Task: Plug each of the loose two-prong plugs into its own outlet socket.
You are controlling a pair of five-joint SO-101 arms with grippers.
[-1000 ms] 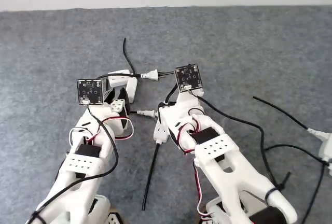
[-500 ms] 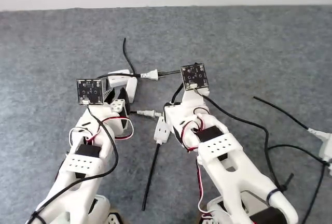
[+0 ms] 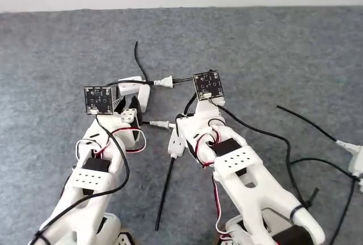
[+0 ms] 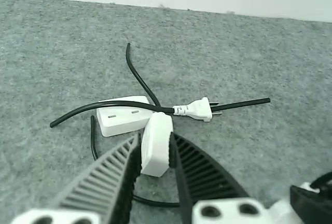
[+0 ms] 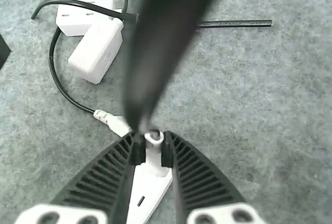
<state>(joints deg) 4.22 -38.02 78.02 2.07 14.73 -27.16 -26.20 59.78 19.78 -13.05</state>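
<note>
The left gripper (image 4: pixel 154 142) stays part shut and empty near a white socket block (image 4: pixel 155 154) and does not move. Between the arms a loose plug (image 3: pixel 161 124) lies on the mat (image 3: pixel 283 58). The right gripper (image 5: pixel 151 141), closed on a corded plug (image 5: pixel 148 182), has swung back left, so this plug is again just over a corded socket. I judge they are not yet joined.

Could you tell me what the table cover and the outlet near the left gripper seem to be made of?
The cover looks like grey felt or short carpet: matte, fuzzy, speckled. The outlet is probably moulded white plastic: smooth, rounded edges.
</note>
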